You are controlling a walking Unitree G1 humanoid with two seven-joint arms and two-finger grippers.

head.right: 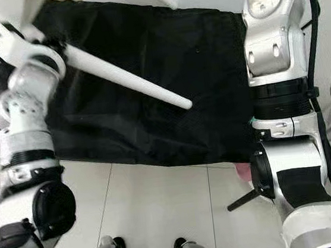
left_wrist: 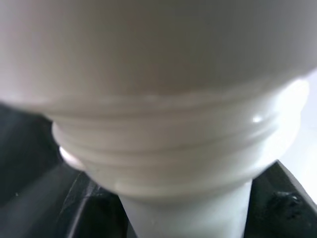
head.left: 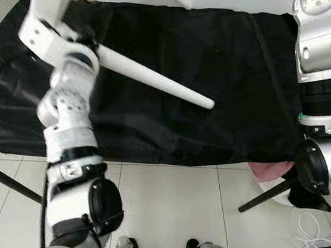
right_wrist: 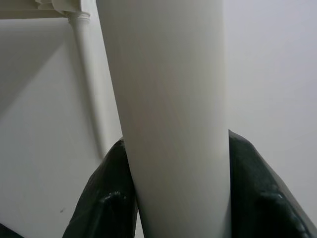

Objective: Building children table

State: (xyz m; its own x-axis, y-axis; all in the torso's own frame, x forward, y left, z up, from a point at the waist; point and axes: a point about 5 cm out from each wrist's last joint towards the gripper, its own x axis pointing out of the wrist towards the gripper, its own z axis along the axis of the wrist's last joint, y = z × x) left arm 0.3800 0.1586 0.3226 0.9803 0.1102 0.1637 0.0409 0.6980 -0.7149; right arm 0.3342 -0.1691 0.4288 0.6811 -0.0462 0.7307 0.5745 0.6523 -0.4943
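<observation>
Left wrist view: left gripper (left_wrist: pixel 183 218) fingers clamp threaded table leg (left_wrist: pixel 163 124).

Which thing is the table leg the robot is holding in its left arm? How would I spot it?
Find the big black cloth spread in front of the robot. Slanting across it is a long white leg, thick near the robot's left arm and thinner toward its rounded free end. It is the only white stick lying against the black.
</observation>
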